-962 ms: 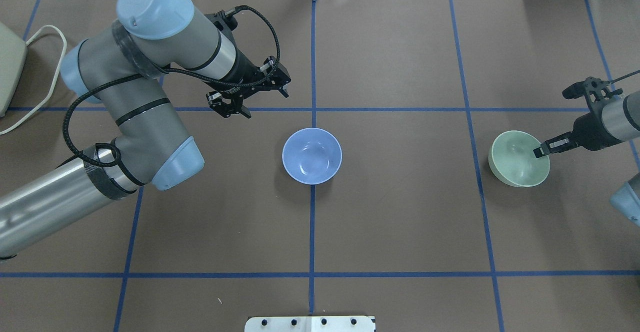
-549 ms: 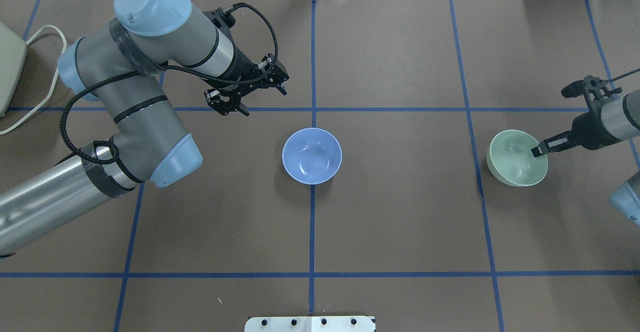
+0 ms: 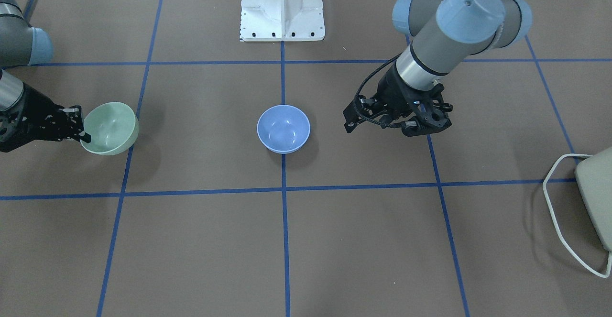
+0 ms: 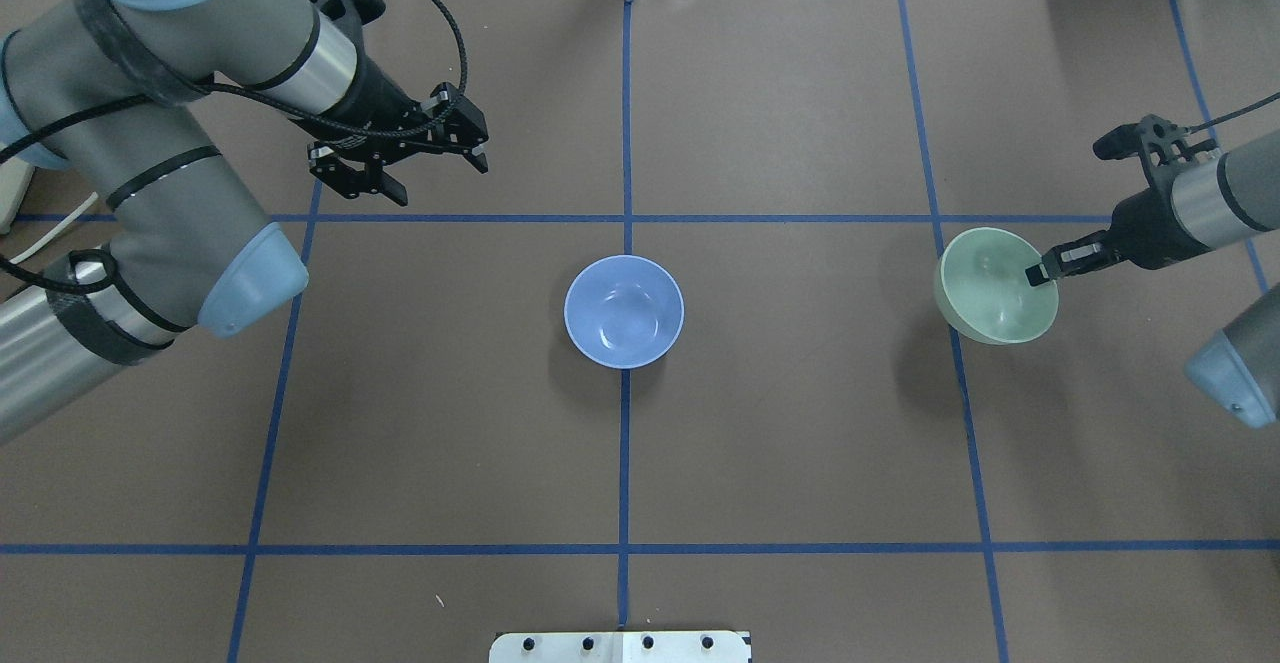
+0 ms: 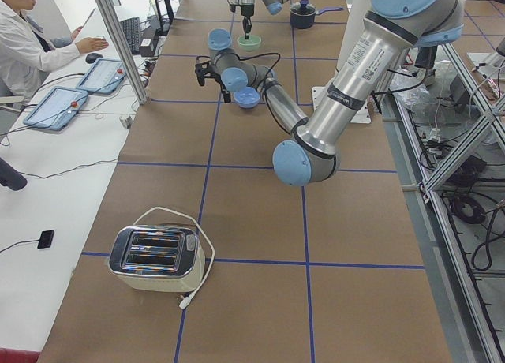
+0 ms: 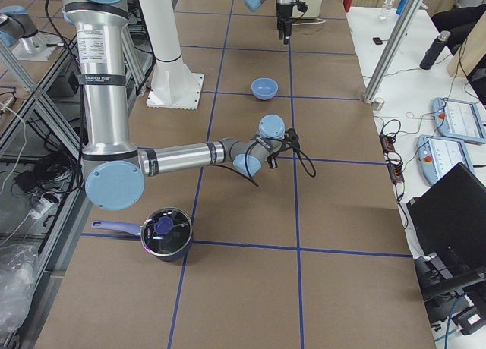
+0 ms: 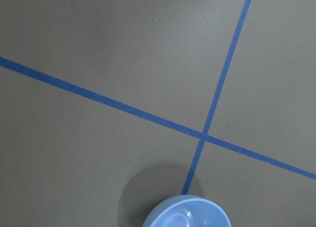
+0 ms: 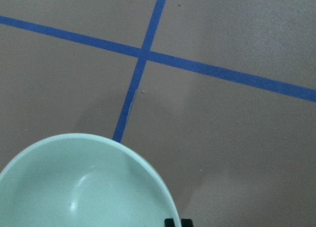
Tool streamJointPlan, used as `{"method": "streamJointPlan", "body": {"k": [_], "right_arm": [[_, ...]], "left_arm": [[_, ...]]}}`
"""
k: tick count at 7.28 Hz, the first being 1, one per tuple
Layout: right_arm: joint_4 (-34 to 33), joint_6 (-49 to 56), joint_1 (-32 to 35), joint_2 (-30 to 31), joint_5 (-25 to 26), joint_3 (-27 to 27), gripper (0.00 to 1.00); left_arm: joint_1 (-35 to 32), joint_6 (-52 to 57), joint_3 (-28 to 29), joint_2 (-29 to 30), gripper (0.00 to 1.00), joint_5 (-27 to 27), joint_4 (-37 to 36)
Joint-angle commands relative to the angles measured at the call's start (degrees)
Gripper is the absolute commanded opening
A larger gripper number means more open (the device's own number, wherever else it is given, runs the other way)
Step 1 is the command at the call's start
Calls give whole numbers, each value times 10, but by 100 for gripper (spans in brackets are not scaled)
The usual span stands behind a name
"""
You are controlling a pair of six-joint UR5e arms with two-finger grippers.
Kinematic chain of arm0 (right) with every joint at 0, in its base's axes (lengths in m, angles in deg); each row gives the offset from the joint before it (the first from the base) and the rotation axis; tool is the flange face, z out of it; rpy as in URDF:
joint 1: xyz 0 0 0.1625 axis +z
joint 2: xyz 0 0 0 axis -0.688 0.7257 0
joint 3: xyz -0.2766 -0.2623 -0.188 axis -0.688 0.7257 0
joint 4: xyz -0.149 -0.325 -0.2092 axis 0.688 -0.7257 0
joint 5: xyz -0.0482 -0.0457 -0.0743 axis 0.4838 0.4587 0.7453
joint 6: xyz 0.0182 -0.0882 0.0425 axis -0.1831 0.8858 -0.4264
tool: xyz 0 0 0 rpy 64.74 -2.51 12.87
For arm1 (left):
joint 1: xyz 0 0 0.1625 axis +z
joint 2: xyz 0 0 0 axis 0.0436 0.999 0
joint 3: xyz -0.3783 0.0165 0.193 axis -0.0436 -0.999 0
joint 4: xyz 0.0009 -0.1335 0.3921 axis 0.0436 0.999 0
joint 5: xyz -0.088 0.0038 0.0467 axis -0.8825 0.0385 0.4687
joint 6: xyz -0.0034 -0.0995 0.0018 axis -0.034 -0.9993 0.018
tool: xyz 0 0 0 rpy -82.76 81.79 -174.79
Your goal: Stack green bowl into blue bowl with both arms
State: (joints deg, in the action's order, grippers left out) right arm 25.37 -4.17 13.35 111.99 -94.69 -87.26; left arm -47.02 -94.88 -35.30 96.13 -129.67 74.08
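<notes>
The blue bowl (image 4: 624,311) stands upright at the table's middle on a tape line, and also shows in the front view (image 3: 283,129) and the left wrist view (image 7: 187,214). The green bowl (image 4: 995,286) hangs tilted above the table on the right, casting a shadow below; it also shows in the front view (image 3: 111,128) and the right wrist view (image 8: 84,182). My right gripper (image 4: 1040,273) is shut on its rim. My left gripper (image 4: 440,178) is open and empty, far-left of the blue bowl and well apart from it.
A cream toaster (image 5: 154,256) with a white cord sits at the table's left end. A dark pot with a lid (image 6: 165,231) sits at the right end. The white pedestal (image 3: 282,6) stands at the robot's side. An operator (image 5: 31,39) sits beside the table.
My left arm has pulled back to the left and farther away from the blue bowl. My right gripper has raised the green bowl and carried it a little to the left.
</notes>
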Motion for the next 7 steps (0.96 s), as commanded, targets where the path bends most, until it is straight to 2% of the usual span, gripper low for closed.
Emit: {"method": "streamJointPlan", "body": {"k": [1,3,4,5,7], "right_arm": [[-83,-34,-8,-52,8,-33,12],[-227,-34,-32,-117,36,-78,12],[-286,-37,-59,-166,71,-82,12],[-319,-74,-94,-205,100,-80,12],[-322,-127,-130,-248,115,-75,12]], "left_arm": [[-26,119,-34,-25,94,-3,-65],[-45,192,-53,-75,94,-3,-70],[-59,232,-65,-107,94,-3,-69],[-76,277,-67,-130,95,-3,-68],[-101,355,-66,-167,95,-3,-66]]}}
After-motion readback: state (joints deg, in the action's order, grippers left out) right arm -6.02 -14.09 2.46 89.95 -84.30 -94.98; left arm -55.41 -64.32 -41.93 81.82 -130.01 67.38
